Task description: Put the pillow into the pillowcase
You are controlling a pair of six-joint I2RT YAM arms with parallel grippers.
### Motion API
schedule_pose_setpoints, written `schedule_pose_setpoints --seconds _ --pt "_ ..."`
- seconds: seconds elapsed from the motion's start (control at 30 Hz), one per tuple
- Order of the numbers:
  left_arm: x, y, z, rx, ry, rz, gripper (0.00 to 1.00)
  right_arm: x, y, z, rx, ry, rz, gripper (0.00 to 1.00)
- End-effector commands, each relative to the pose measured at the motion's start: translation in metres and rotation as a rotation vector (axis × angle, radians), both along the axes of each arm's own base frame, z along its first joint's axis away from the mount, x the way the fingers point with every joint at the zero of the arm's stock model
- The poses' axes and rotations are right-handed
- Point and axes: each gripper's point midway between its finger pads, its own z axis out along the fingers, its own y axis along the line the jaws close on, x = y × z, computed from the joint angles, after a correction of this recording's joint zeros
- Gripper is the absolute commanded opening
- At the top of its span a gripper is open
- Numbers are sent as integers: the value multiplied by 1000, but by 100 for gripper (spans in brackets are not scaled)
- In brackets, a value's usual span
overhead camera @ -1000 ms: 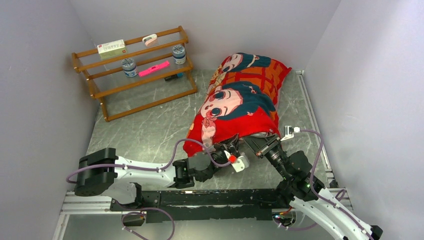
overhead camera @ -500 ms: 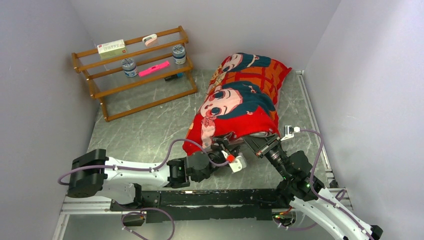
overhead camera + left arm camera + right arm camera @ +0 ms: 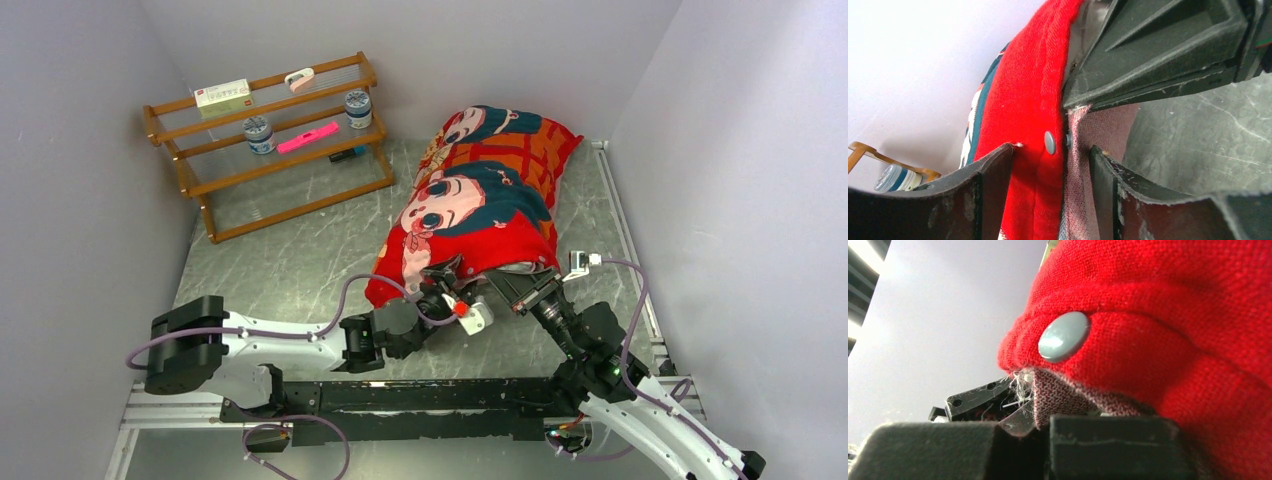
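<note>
Grey marbled table, pale walls on three sides. pillowcase lies right of centre, running from near the far wall back toward the arms. It's plump along its whole length, so I judge the pillow is inside. A bit of white shows from above at the mouth, so I can't confirm it's fully seated. wooden rack is far left, well apart, not in play.

Both arms meet at the case's near open end. right gripper is clamped tight on the hem's pink reverse side, just under a grey snap button. Reads as anchoring the mouth so the fabric can't slide. left gripper has its jaws apart, straddling the same hem fold with the snap between the fingers, not pinching.

Judgement: stuffing looks mostly done, work is now at the mouth. Risk: a regrip catches one layer only.
</note>
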Motion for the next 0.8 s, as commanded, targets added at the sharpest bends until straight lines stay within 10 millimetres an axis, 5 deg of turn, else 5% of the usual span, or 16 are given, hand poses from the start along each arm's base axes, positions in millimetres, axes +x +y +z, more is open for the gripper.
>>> schedule_pose_setpoints --seconds 0.0,0.17,0.43,0.77 --pt "4 -5 24 -52 -54 -7 60 -14 -9 59 167 -141 23 0" --pt "2 -12 27 -39 -82 -45 50 -13 -5 56 170 -137 35 0" --pt "-5 -22 34 -35 -111 -107 6 -11 -2 52 166 -130 39 0" --pt "-8 -7 53 -104 -94 -113 5 -6 -4 46 126 -123 6 0"
